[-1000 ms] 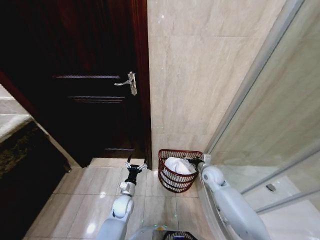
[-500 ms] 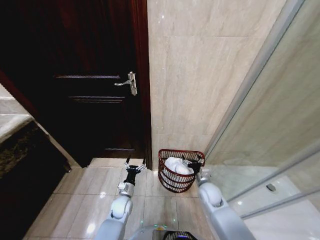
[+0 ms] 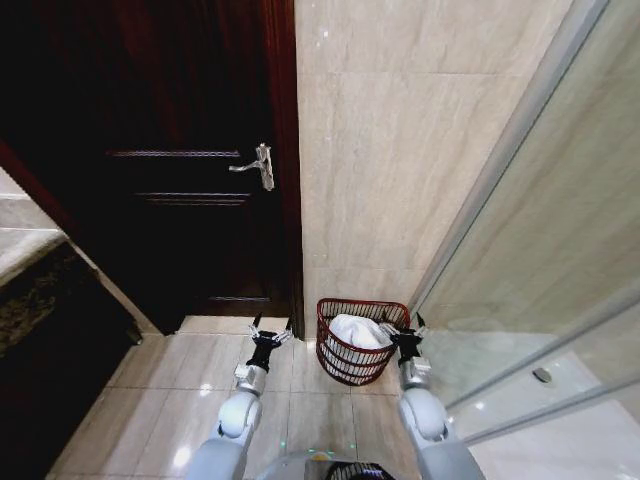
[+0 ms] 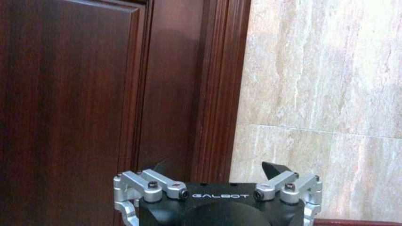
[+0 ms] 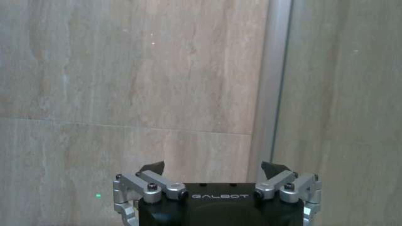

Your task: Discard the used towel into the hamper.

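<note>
Reddish-brown wire hamper (image 3: 357, 341), round and ribbed, stands on the glossy beige floor tiles (image 3: 170, 410) against the marble-look wall (image 3: 400, 150), between the dark wooden door (image 3: 170, 170) and the glass shower partition (image 3: 540, 260). White towel (image 3: 358, 330), crumpled, lies inside it, mounded near the rim.

Right pincer (image 3: 404, 330): spread, holding nothing, poised at the hamper's right rim beside the glass; in its wrist view the black fingertips (image 5: 152, 167) stand well apart before wall and metal frame post (image 5: 272, 80).

Left pincer (image 3: 268, 333): spread, empty, raised over the floor just left of the hamper, near the door frame; fingertips (image 4: 274, 168) apart in its wrist view.

Open floor lies left of the hamper; the right side is tight against the glass.
</note>
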Tool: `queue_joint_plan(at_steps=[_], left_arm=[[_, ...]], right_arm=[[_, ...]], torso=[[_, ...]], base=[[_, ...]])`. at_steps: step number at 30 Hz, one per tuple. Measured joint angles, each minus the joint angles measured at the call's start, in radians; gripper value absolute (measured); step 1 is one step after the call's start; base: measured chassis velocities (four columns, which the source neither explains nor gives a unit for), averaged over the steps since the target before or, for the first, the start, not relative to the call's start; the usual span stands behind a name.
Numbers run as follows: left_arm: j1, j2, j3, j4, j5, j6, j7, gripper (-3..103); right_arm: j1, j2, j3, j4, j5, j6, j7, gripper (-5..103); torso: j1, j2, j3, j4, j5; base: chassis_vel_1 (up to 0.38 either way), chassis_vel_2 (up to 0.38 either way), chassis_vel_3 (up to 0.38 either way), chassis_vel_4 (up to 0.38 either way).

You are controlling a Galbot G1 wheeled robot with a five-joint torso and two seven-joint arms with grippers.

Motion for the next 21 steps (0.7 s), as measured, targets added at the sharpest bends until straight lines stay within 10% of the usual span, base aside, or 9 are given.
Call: queue_joint_plan(at_steps=[14, 21], left_arm=[[-0.020, -0.003, 0.006, -0.082, 0.033, 0.110, 0.008, 100], [-0.006, 0.013, 0.006, -0.246, 0.045, 0.266, -0.016, 100]], right_arm=[[-0.089, 0.066, 0.164, 0.140, 0.069, -0.046, -0.174, 100], [-0.123, 0.079, 0.189, 0.271, 0.181, -0.170, -0.265, 100]], torso=[[0.000, 0.000, 0.000, 0.0000, 0.0002], [0.000, 0.000, 0.000, 0.0001, 0.0001]], base=[[0.000, 0.000, 0.000, 0.000], [0.000, 0.000, 0.000, 0.000]])
